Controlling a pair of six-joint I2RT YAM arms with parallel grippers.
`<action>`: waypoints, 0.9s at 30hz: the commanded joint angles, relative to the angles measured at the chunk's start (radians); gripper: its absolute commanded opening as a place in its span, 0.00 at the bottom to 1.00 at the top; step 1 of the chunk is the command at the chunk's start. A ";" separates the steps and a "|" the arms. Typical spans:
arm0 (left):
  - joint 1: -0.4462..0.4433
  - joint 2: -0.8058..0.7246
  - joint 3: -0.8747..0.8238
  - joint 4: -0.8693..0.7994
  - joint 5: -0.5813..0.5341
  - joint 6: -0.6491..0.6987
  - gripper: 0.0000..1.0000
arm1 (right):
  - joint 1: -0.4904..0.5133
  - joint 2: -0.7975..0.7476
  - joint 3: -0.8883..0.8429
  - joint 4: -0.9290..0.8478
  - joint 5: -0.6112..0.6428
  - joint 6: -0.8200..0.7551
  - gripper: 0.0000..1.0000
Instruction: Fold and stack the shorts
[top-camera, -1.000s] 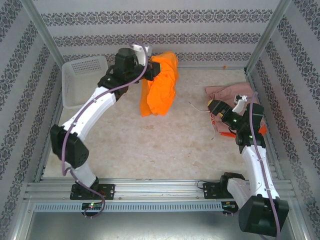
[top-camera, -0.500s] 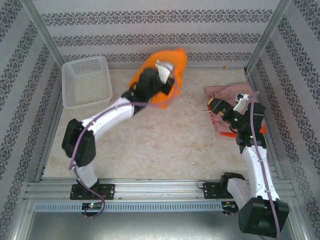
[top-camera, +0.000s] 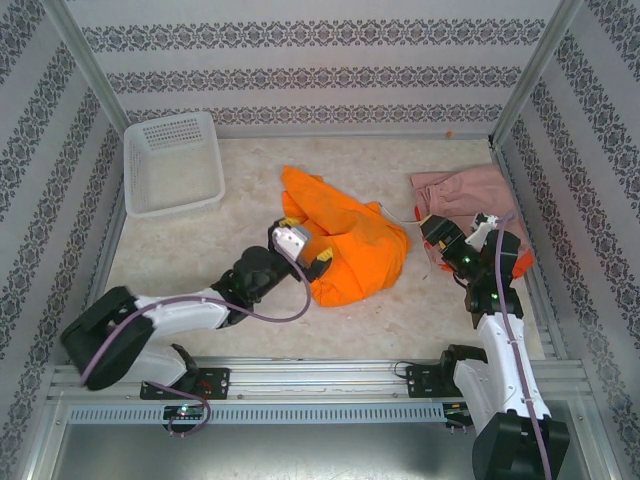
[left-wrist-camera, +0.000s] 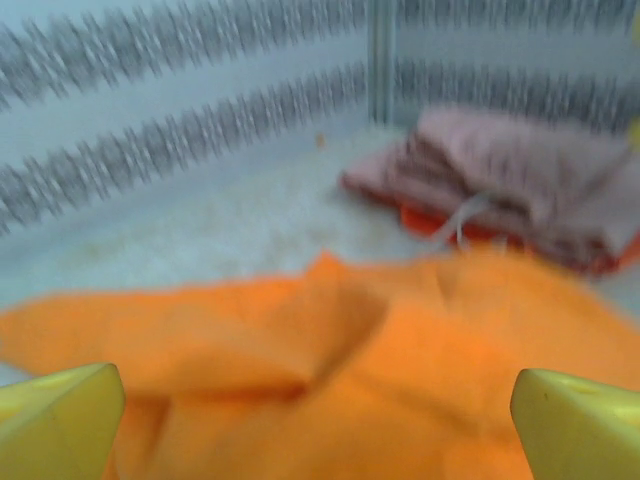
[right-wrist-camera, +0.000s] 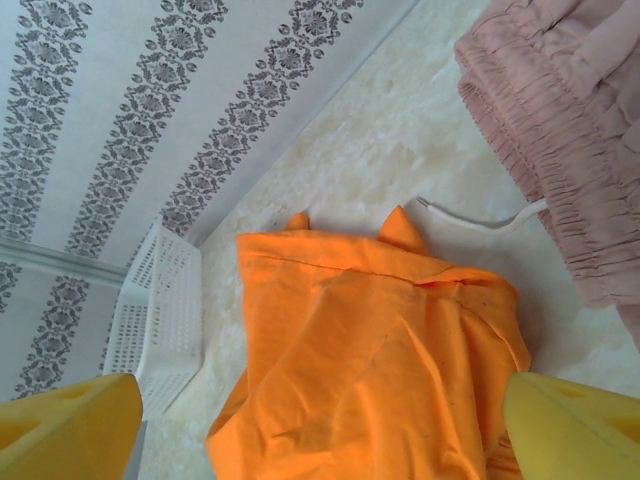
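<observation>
Two sets of fingers stand spread wide and hold nothing. Nearest, the left fingers (left-wrist-camera: 55, 420) move swiftly, well above the counter, at the near-left edge of the yellow-orange shorts (top-camera: 350, 240). The shorts lie loose, rumpled and unfolded in the middle of the counter (top-camera: 200, 240); whether the fingers touch the cloth I cannot tell. Beyond and to the right, the right fingers (right-wrist-camera: 575, 425) hang open between that garment and the pile in the far-right corner. There the pink shorts (top-camera: 465, 188) sit folded on top of the red-orange shorts (left-wrist-camera: 428, 218), with a white drawstring (right-wrist-camera: 480, 215) trailing onto the counter. Farthest left, the white mesh basket (top-camera: 170, 165) stands well apart. By my reading, two pairs are stacked and the third is laid out for folding. The next move calls for flattening it, then for each arm to pinch an edge so the cloth folds over squarely before it goes onto the pile.
</observation>
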 joint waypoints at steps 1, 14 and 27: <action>0.002 -0.099 0.106 -0.246 -0.080 -0.068 1.00 | 0.008 0.007 0.025 -0.042 0.035 0.019 0.90; 0.111 -0.179 0.149 -0.503 0.030 -0.252 1.00 | 0.319 0.179 0.075 -0.253 0.339 -0.117 0.90; 0.133 -0.197 0.138 -0.537 0.044 -0.280 1.00 | 0.461 0.533 0.222 -0.108 0.355 -0.088 0.46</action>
